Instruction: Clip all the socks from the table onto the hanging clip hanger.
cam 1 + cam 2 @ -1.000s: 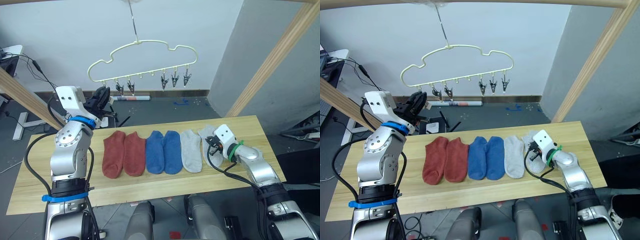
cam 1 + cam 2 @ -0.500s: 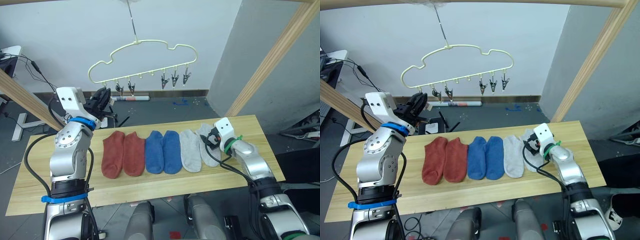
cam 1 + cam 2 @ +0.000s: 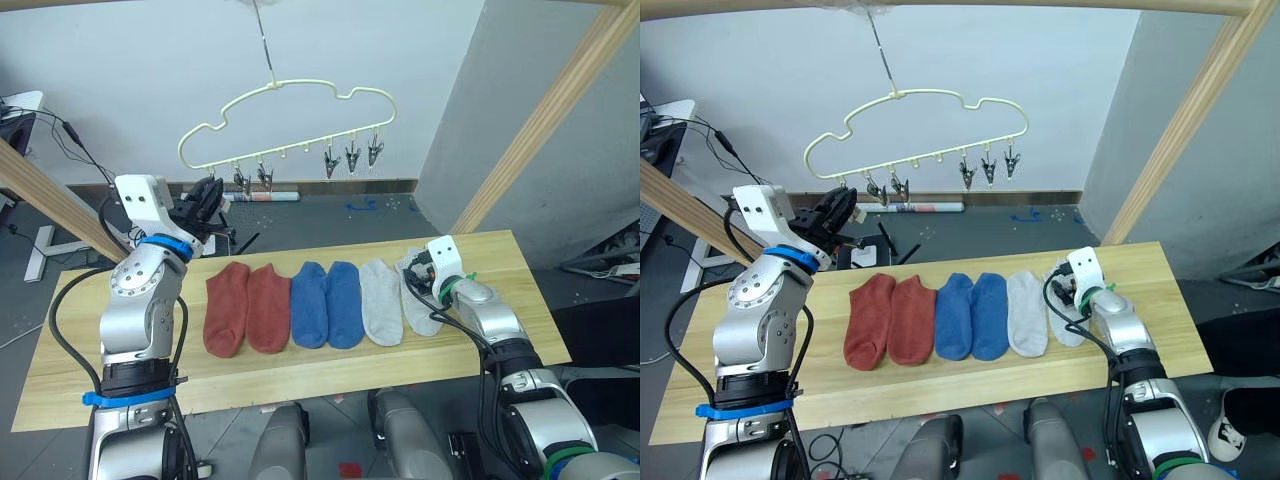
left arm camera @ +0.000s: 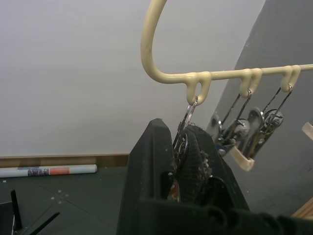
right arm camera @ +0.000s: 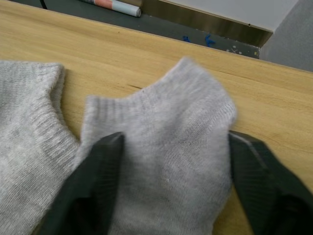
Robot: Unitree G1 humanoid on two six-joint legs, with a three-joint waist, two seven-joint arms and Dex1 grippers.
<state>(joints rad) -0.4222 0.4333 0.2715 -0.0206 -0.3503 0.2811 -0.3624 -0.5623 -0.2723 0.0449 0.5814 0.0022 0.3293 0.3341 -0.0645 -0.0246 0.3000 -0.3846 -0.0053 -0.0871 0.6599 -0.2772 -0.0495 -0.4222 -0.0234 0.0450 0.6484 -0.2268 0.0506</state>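
The right gripper (image 5: 168,196) is spread wide, its 2 fingers (image 5: 93,181) set on either side of the rightmost light grey sock (image 5: 166,147), nothing yet gripped. That sock is ribbed at the cuff and lies flat at the right end of a row of 6 socks (image 3: 325,303) on the table (image 3: 60,370). Its toe end is cut off below the wrist view. The left gripper (image 4: 178,166) is closed on the end clip (image 4: 183,137) of the clip hanger (image 3: 285,120).
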